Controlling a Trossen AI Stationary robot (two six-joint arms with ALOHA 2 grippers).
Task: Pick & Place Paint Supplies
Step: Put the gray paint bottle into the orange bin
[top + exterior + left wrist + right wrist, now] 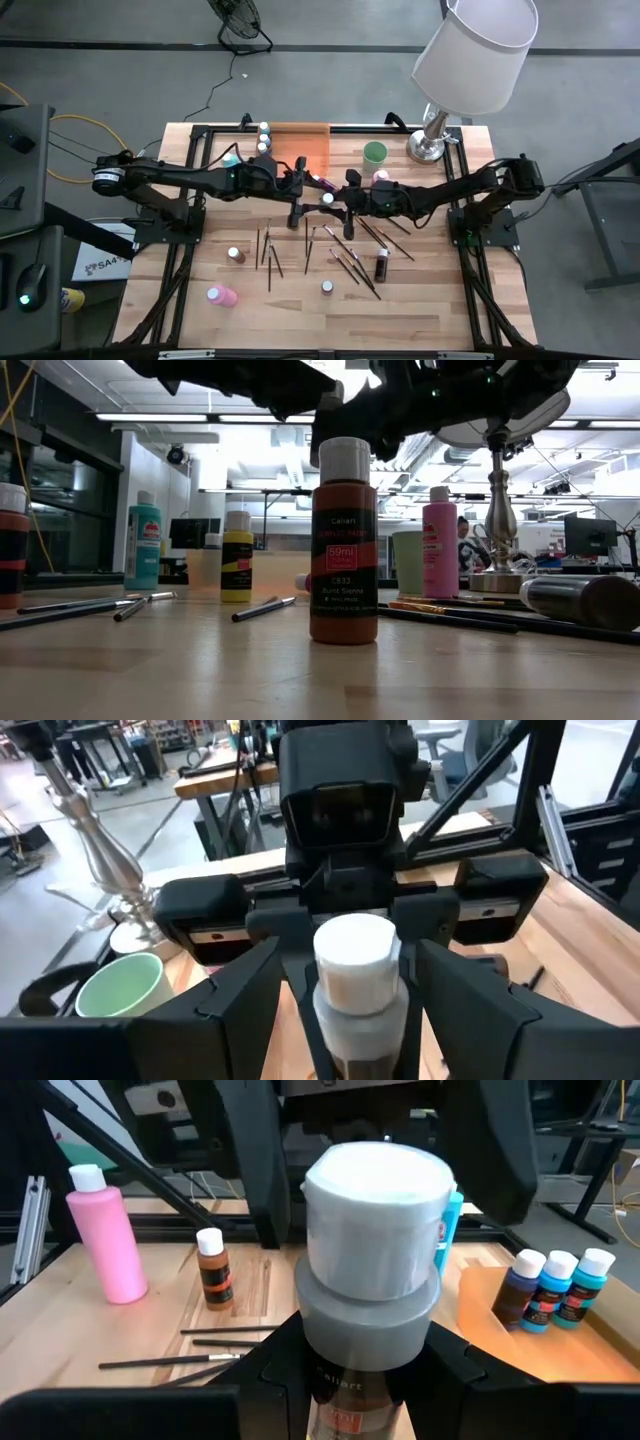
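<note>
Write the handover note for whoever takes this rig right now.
Right hand: shut on a white-capped bottle, held above mid-table.
Left hand: open, fingers on either side of that bottle, not gripping.
Done: three bottles stand in the orange tray.
Left on the table: paintbrushes scattered in the middle, upright brown bottle, upright pink bottle, dark bottle lying down, one small bottle, and a pink bottle beside the green cup.
</note>
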